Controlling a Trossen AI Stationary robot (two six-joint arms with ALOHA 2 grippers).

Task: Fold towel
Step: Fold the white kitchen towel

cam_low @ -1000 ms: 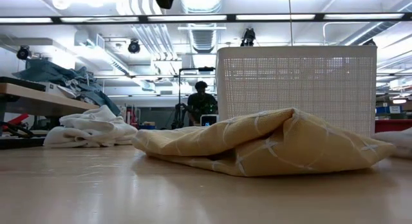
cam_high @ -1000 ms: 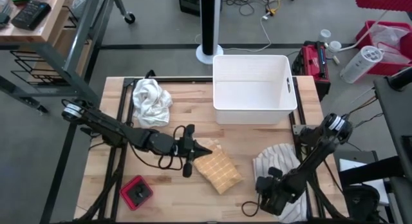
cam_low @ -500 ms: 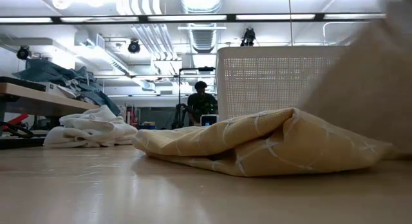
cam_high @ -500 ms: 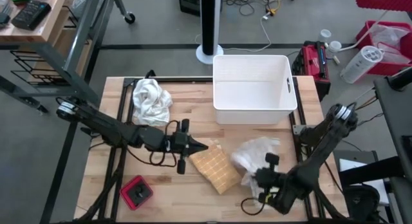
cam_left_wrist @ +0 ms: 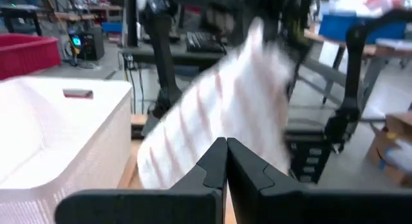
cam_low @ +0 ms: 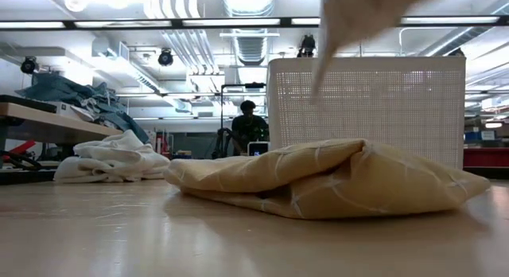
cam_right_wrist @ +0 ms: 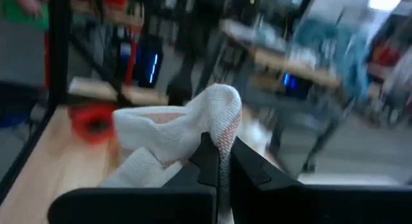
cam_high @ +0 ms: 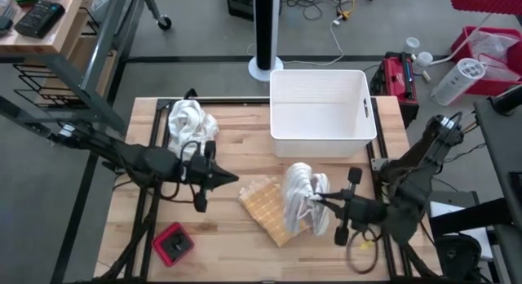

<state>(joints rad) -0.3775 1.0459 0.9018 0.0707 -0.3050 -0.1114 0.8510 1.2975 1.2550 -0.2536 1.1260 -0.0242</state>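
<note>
A white towel with thin red stripes [cam_high: 298, 199] hangs in the air over the right end of a yellow checked towel [cam_high: 264, 209], which lies crumpled flat on the table. My right gripper [cam_high: 320, 201] is shut on the white towel and points level toward the table's left. In the low view the white towel [cam_low: 358, 18] dangles from above the yellow towel [cam_low: 334, 181]. My left gripper [cam_high: 235, 179] is shut and empty, pointing level at the white towel [cam_left_wrist: 219, 114] from left of the yellow one. My right gripper pinches a bunched fold of the white towel [cam_right_wrist: 222, 118] between its two fingers. The fingers come level from the table's right side. The towel droops slack on both sides of the fingers, lifted clear of the table.
A white plastic bin [cam_high: 318, 113] stands at the table's far middle. A crumpled white cloth [cam_high: 192, 127] lies at the far left. A small red and black object [cam_high: 173, 243] sits near the front left edge. A person shows in the room beyond.
My right gripper has risen from the table's near right corner with the white towel, swung toward the middle and turned from pointing down to level. The towel has come off the table and now hangs. My left gripper has drawn back from the yellow towel toward the left and risen.
</note>
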